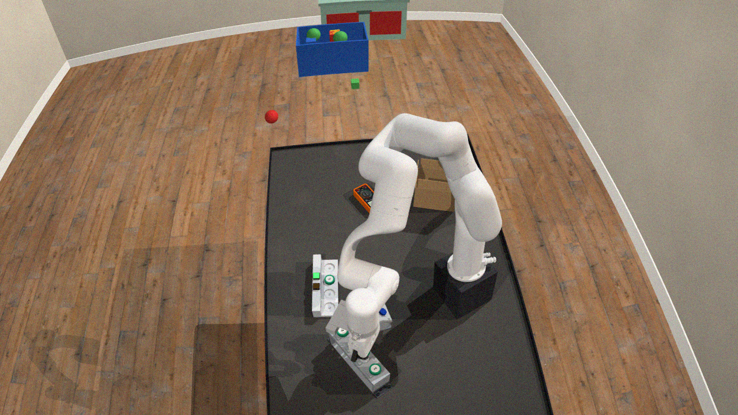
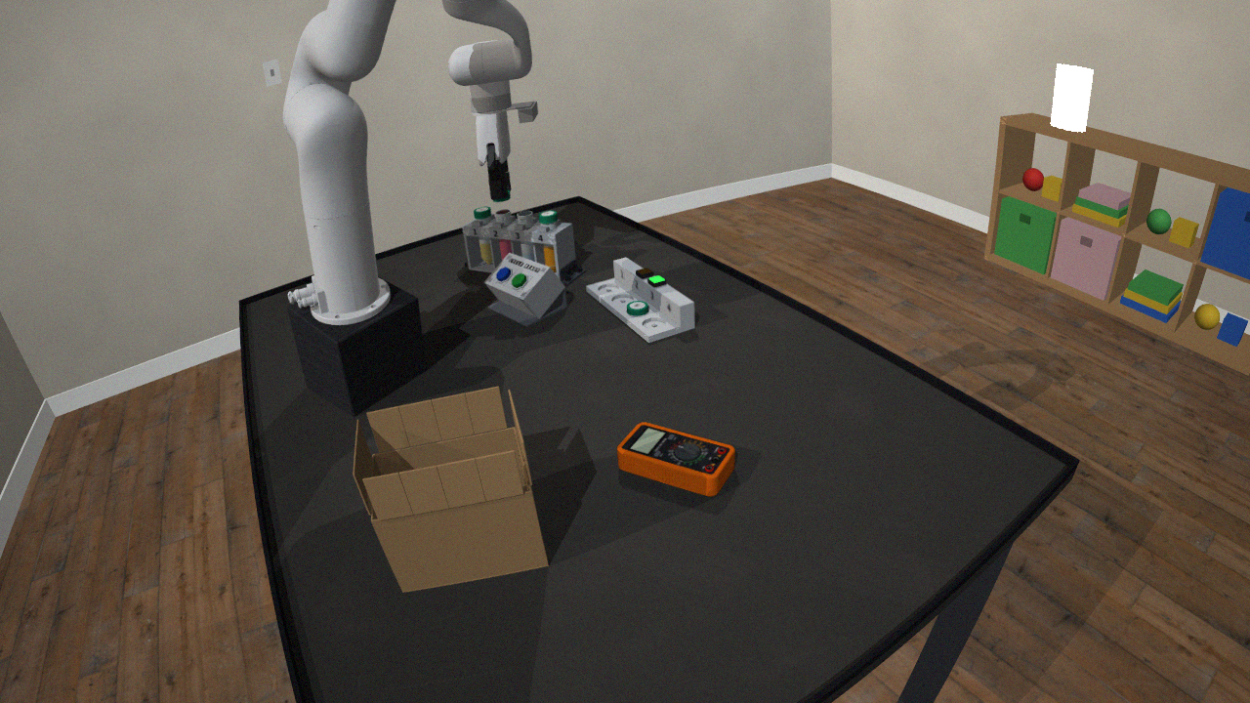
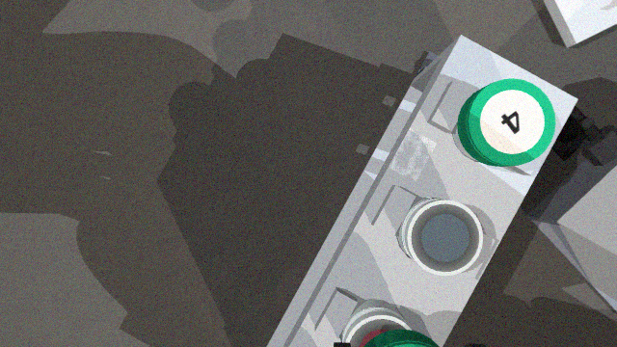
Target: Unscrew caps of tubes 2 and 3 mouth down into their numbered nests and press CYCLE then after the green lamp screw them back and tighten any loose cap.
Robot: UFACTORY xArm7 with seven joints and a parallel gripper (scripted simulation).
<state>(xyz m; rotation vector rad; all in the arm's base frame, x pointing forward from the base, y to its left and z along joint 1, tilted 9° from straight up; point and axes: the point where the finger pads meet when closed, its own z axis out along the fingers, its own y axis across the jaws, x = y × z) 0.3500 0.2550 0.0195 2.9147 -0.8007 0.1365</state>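
The decapping station (image 2: pixel 517 240) stands at the table's far end. Tube 1 (image 2: pixel 481 212) and tube 4 (image 3: pixel 506 122) wear green caps. Tube 3 (image 3: pixel 441 237) stands open, and so does tube 2 (image 3: pixel 373 320), which shows pink liquid. My gripper (image 2: pixel 499 187) hangs well above tube 2 and is shut on a green cap (image 3: pixel 400 339), which shows only at the bottom edge of the wrist view; it is the cap of tube 2. The cap marked 3 (image 2: pixel 637 308) lies in its nest on the cap tray (image 2: pixel 642 299). The tray's green lamp (image 2: pixel 657 279) is lit.
The key housing (image 2: pixel 522 286) with the blue key (image 2: pixel 502 273) and green key (image 2: pixel 519 280) stands just in front of the station. A cardboard box (image 2: pixel 445 489) and an orange multimeter (image 2: pixel 675 457) lie nearer the camera. The arm's base (image 2: pixel 350 336) is at the left.
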